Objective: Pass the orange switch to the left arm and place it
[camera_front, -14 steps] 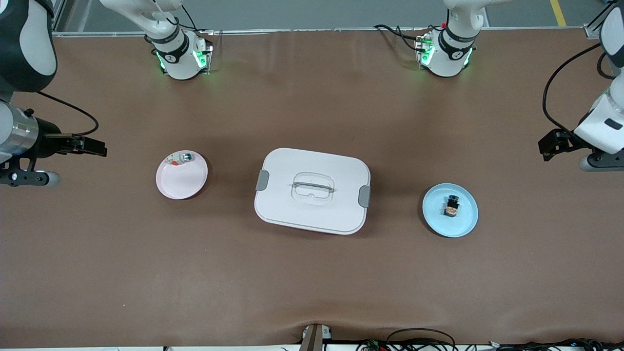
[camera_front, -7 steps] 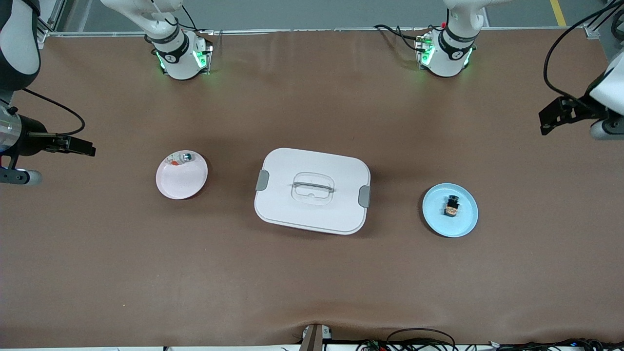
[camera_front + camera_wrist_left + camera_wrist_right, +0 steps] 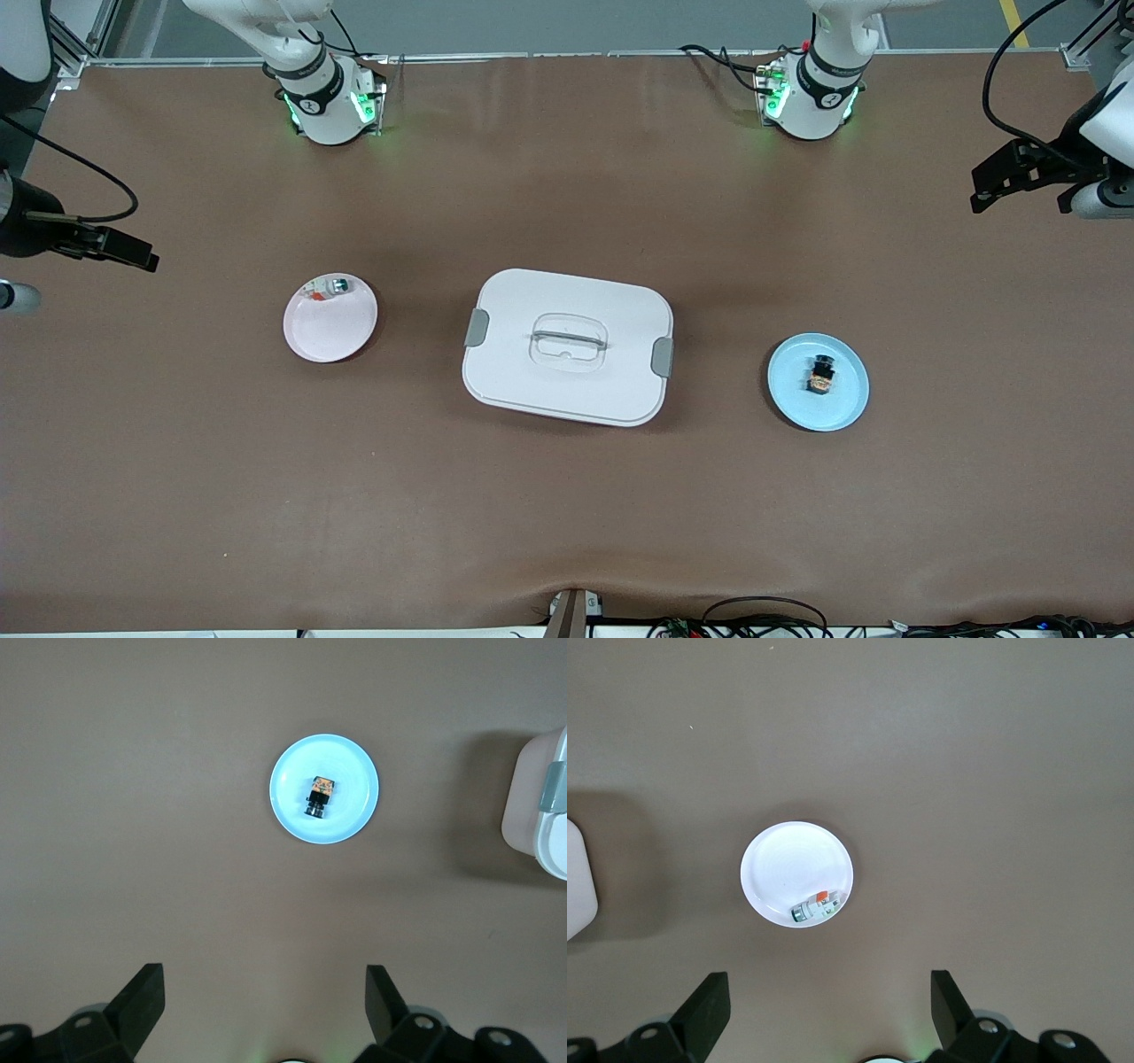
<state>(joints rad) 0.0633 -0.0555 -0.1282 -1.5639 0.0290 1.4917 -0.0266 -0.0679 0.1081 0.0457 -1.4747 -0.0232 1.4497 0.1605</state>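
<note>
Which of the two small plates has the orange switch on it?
The pink plate, toward the right arm's end of the table, holds the orange switch. The blue plate holds only a small black part.

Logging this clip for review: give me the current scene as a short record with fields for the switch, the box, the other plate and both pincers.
orange switch: lying on the pink plate, toward the right arm's end of the table
box: lid on, mid-table between the two plates
blue plate: holds a small black part
left pincer: open, empty, high over bare table near the blue plate
right pincer: open, empty, high over bare table near the pink plate
</note>
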